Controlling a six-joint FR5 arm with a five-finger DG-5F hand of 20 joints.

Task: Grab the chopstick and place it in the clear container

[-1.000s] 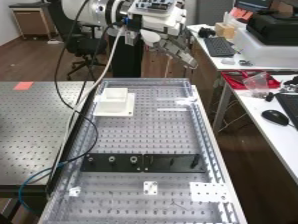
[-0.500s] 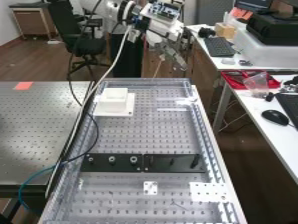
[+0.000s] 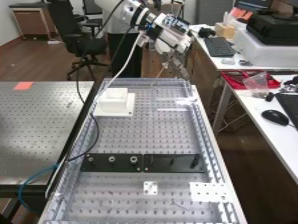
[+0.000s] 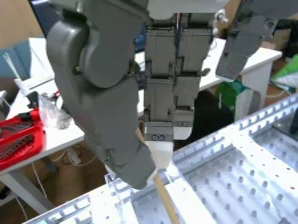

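Pinching the chopstick (image 4: pixel 164 192) is where I'm at, folks: it sits between the thumb (image 4: pixel 106 95) and the tips of the fingers (image 4: pixel 158 92), held on a slant at the bench's far end. It's slim, plain, pale brown, looks like wood to me. The hand (image 3: pixel 178 65) sits by the far right corner of the bench (image 3: pixel 149 135), tips angled down. I can't tell how much air is under the stick.

Edge-wise, see-through plastic edging (image 3: pixel 203 122) runs along the bench, shiny and straight, so that's the border I'd watch. The floor of it is grey metal dotted with rows of holes. Far left on it is a smooth, boxy white block (image 3: pixel 116 97) on a flat square base (image 3: pixel 124 112). A decent stretch of that dotted metal lies between it and two flat black strips (image 3: pixel 120 167) laid end to end across the bench, round knobs on the left one. Nearer me are a small white plate (image 3: pixel 150 188) and a wider one full of holes (image 3: pixel 209 192).

Left of the bench there's another holey metal table (image 3: pixel 40 125), with a black cable (image 3: pixel 98 132) looping near its edge. Off right: white desk (image 3: pixel 256 112), rounded black mouse (image 3: pixel 275 117), red plastic tray (image 4: pixel 16 145).
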